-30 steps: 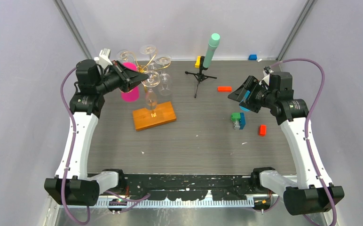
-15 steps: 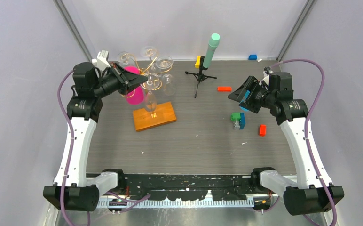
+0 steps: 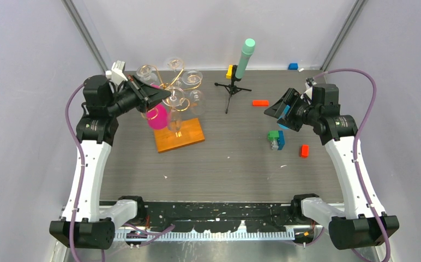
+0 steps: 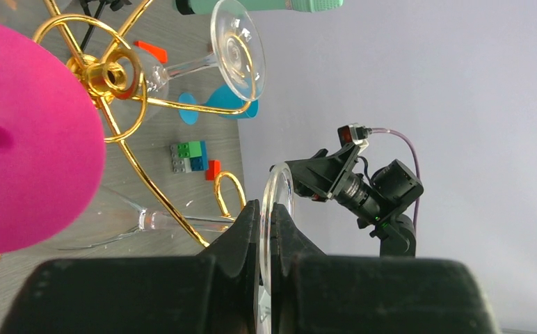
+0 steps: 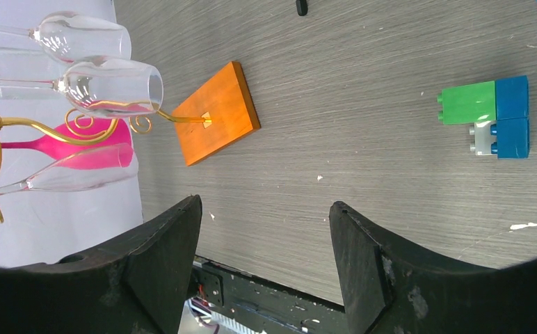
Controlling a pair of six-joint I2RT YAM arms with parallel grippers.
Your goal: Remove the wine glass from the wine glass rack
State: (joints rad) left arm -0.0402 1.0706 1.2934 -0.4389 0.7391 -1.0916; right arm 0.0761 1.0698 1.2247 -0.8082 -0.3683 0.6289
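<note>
The wine glass rack [image 3: 179, 134] is a gold scroll stand on an orange-brown wooden base at back left; it also shows in the right wrist view [image 5: 217, 111]. Clear glasses and a pink glass [image 3: 156, 115] hang from its gold arms [image 4: 123, 125]. My left gripper [image 3: 168, 96] is shut on the thin round foot of a clear wine glass [image 4: 279, 188], seen edge-on between the fingers. The glass's stem still lies along a gold arm by its curled end. My right gripper [image 3: 271, 109] is open and empty, raised over the table's right side, far from the rack.
A black tripod with a mint-green cylinder [image 3: 241, 65] stands right of the rack. A green, blue and grey brick stack [image 3: 276, 139] and red bricks [image 3: 260, 102] [image 3: 305, 150] lie on the right. A blue brick [image 3: 293, 66] lies at the far edge.
My left arm has moved only slightly while gripping the glass foot. The rack's top with its hanging glasses has swung round and the pink glass has shifted nearer. The right arm has not moved.
</note>
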